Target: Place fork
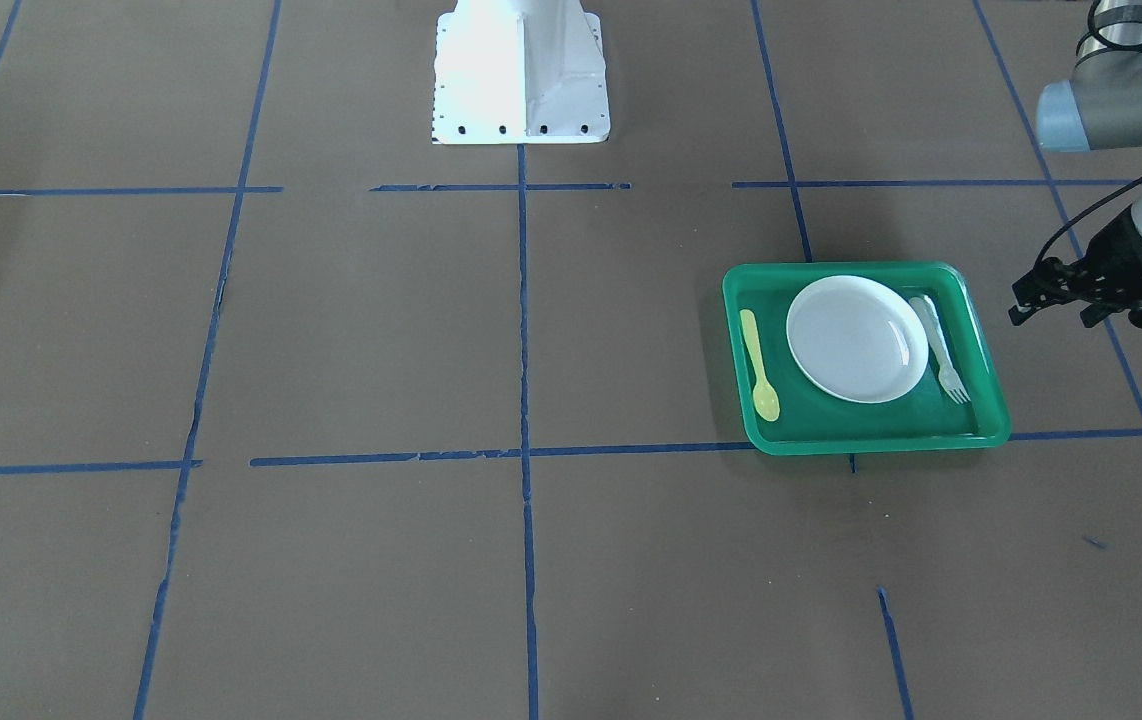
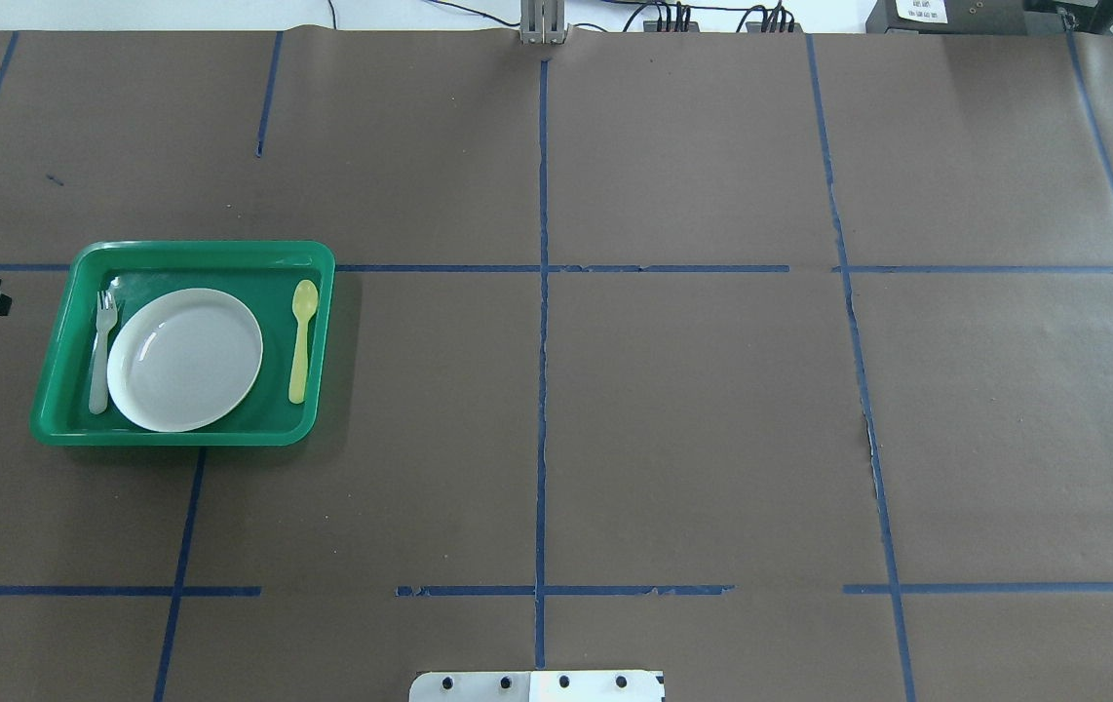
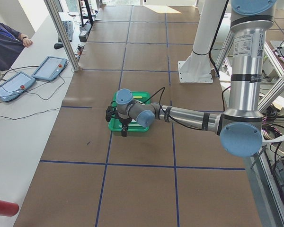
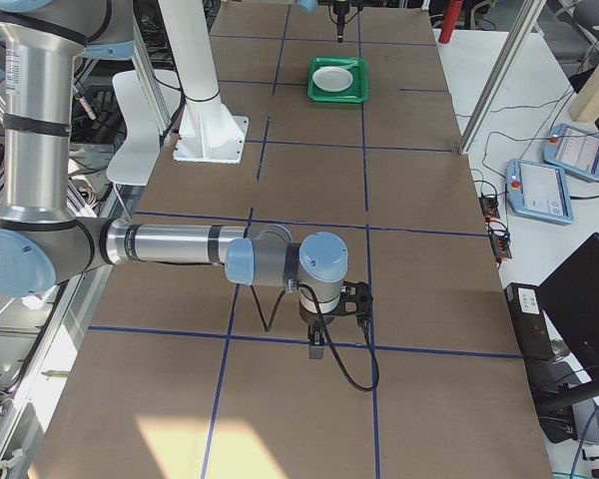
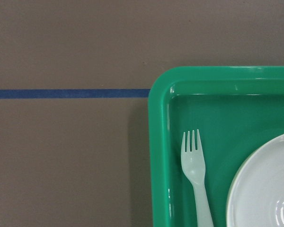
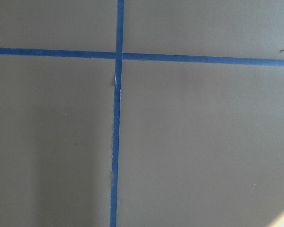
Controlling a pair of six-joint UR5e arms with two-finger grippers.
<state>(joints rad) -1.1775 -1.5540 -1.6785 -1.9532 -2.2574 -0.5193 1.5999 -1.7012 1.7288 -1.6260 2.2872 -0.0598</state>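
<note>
Judging placement done: fork (image 2: 102, 351) lies flat in green tray (image 2: 167, 436), just beside white plate (image 2: 184, 359) at its 9 o'clock overhead, tines toward 12. Left gripper (image 1: 1053, 312) carries nothing and hangs off-tray at the tray's 9 o'clock, apart from the fork; I can't tell its finger spread. Next, I reckon: pull clear without clipping the rim. Right gripper (image 4: 317, 347) far off, finger spread unreadable.

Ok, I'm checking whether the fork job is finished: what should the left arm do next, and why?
Probably just back the left gripper away: the fork already lies in the tray beside the plate, and the gripper looks empty.
</note>
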